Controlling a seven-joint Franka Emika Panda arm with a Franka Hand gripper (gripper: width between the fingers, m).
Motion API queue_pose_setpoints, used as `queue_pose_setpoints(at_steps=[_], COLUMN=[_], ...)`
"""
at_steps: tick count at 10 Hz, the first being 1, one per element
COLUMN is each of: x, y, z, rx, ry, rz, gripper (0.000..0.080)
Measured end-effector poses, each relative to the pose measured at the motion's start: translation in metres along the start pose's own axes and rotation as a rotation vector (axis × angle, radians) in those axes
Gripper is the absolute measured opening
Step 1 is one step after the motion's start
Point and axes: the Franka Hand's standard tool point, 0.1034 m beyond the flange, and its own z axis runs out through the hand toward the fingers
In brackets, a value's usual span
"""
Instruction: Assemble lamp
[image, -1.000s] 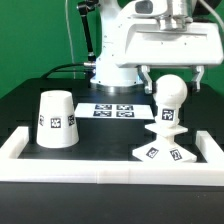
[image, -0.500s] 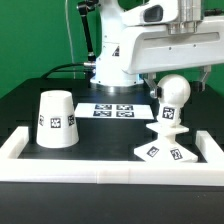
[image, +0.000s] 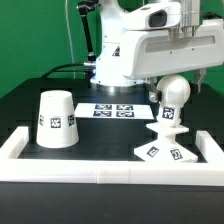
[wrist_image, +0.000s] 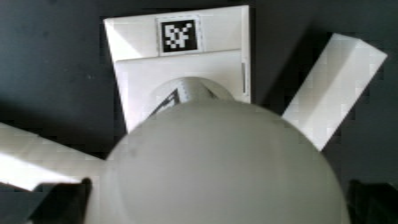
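gripper (image: 177, 86) reads wide open on my screen. its two dark fingers (image: 149, 85) hang spread to either side of the bulb (image: 172, 97), up at its rounded top. each finger is close to the white plastic, but it grips nothing. it hangs directly above the base (image: 163, 151) with the fingers pointing down.

the bulb stands upright on its neck in the middle of the base. the base lies flat on the black table (image: 100, 135), with square tags showing along its near edge. through the wrist camera i look straight down on the pair. the bulb (wrist_image: 205, 165) fills most of that picture as a big pale dome, and the base (wrist_image: 151, 70) shows beyond it with one tag on it. i can't pick out the fingers with any confidence in that view.

the shade (image: 57, 120) stands well apart from the base, toward the exterior view's left. its wide mouth is down on the table, its narrow end is up, and a tag faces the camera. the marker board (image: 113, 110) lies flat behind the base, toward the arm's foot and a little to the exterior view's left. a low white wall (image: 100, 173) runs in front of the base and up both sides. one stretch of the wall (wrist_image: 338, 85) lies just beside the base in the wrist view.
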Motion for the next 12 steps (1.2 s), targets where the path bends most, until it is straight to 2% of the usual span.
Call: queue_pose_setpoints(at_steps=[3,4,9,12], x=[0.0004,0.0006,0.0008,0.0015], y=[0.0037,0.0048,0.0047,0.0008], z=[-0.0011,-0.0011,-0.001,-0.0002], rx=[-0.005,-0.007,-0.006,0.008], ry=[0.009,0.014,0.014,0.014], rz=[-0.002,-0.001,0.066,0.472], gripper=[0.0698,0.0573,0.0577,0.0577])
